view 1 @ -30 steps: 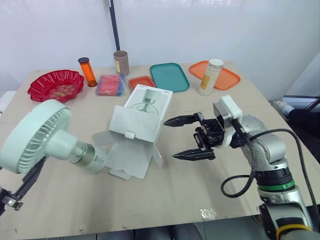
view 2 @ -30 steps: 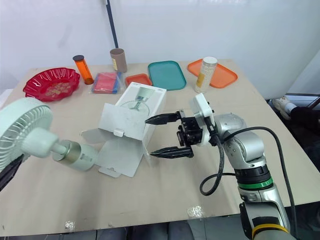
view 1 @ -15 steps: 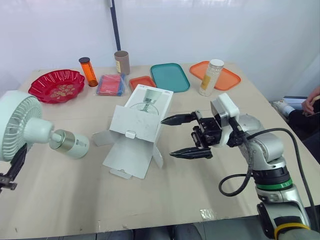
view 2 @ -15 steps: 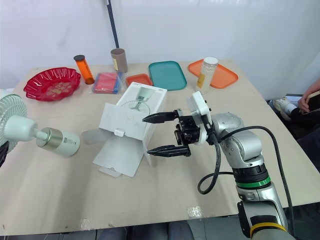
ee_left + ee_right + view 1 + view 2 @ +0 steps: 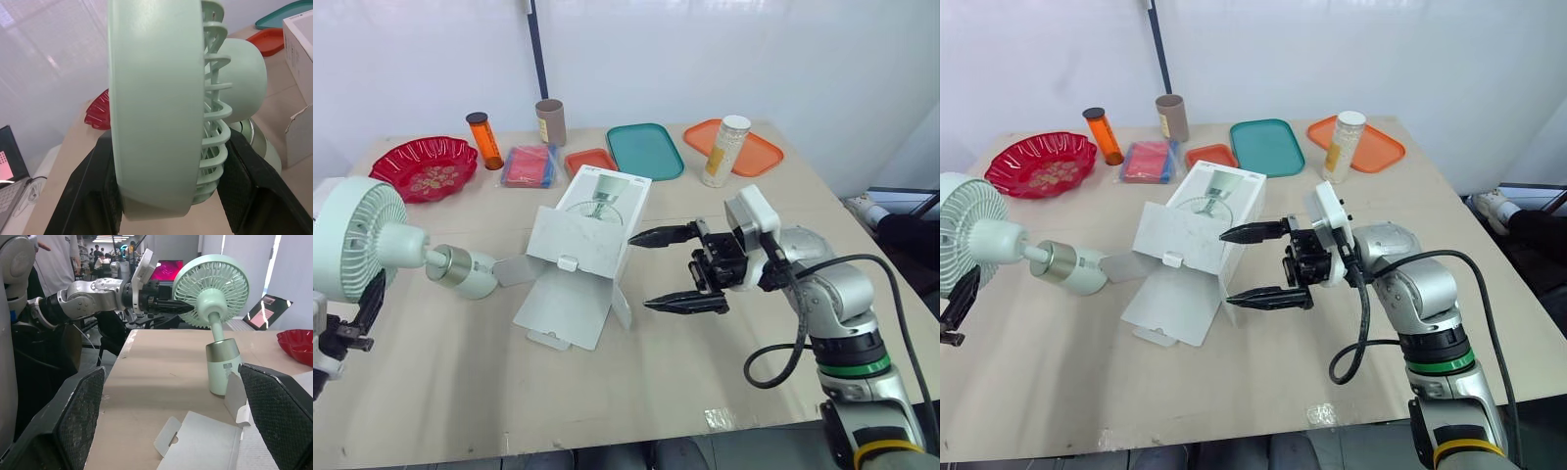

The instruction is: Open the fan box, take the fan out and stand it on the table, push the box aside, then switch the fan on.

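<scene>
One gentle pinch: with left claw (image 5: 169, 139) clamped across fan's (image 5: 357, 250) light, likely bendy plastic head, lower base-first onto bench (image 5: 705, 362), minding top-heaviness, right claw (image 5: 641, 271) gaping beside box (image 5: 592, 220).

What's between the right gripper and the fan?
The opened fan box lies between the open right gripper and the fan, as the left eye view shows.

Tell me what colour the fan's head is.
Pale mint green. The fan shows best in the right wrist view.
</scene>
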Action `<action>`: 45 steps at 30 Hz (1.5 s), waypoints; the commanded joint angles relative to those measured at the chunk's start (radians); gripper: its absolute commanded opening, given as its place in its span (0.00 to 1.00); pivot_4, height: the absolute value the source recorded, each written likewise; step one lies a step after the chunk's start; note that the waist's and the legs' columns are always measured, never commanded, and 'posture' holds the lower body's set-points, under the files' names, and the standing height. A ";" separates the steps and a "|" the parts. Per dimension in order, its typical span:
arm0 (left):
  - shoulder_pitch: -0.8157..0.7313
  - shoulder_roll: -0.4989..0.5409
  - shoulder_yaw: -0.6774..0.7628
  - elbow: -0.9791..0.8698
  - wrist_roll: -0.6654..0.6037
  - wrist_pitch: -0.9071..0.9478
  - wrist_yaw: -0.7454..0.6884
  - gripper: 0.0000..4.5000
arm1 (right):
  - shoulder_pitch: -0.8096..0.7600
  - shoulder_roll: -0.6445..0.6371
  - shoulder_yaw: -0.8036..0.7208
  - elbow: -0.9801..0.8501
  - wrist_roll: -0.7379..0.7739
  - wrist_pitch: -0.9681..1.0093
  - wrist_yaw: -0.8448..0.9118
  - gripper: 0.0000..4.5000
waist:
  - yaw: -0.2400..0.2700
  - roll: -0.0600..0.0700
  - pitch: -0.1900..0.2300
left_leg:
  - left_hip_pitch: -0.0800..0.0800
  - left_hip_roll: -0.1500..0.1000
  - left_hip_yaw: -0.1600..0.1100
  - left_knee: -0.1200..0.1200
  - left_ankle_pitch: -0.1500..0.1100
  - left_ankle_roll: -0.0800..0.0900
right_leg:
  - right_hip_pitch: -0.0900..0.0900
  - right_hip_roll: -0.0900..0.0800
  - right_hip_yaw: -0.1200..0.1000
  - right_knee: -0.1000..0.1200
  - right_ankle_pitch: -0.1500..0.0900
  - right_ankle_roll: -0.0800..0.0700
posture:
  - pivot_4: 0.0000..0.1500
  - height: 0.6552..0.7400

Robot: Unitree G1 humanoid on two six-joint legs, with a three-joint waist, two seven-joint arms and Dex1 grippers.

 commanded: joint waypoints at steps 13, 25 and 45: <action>-0.064 -0.028 -0.026 -0.038 -0.115 0.199 0.144 0.50 | 0.006 -0.004 -0.017 -0.060 0.015 -0.003 -0.014 1.00 | 0.002 0.008 -0.005 | 0.002 0.000 -0.001 0.000 0.000 0.000 | 0.002 0.000 0.000 0.000 0.000 0.001 | 1.00 0.98; -0.221 -0.019 -0.146 -0.027 -0.132 0.276 0.196 0.50 | 0.027 -0.004 -0.023 -0.102 0.028 0.010 -0.046 1.00 | 0.004 0.009 -0.005 | 0.001 -0.001 -0.002 0.000 0.001 -0.001 | 0.002 0.000 0.000 0.000 0.001 0.001 | 1.00 0.98; -0.377 -0.039 -0.179 0.101 -0.155 0.323 0.259 0.50 | 0.049 -0.018 -0.033 -0.133 0.037 0.015 -0.080 1.00 | 0.004 0.011 -0.006 | 0.002 -0.001 -0.002 0.000 0.001 -0.002 | 0.002 0.000 0.000 0.000 0.001 0.001 | 1.00 0.98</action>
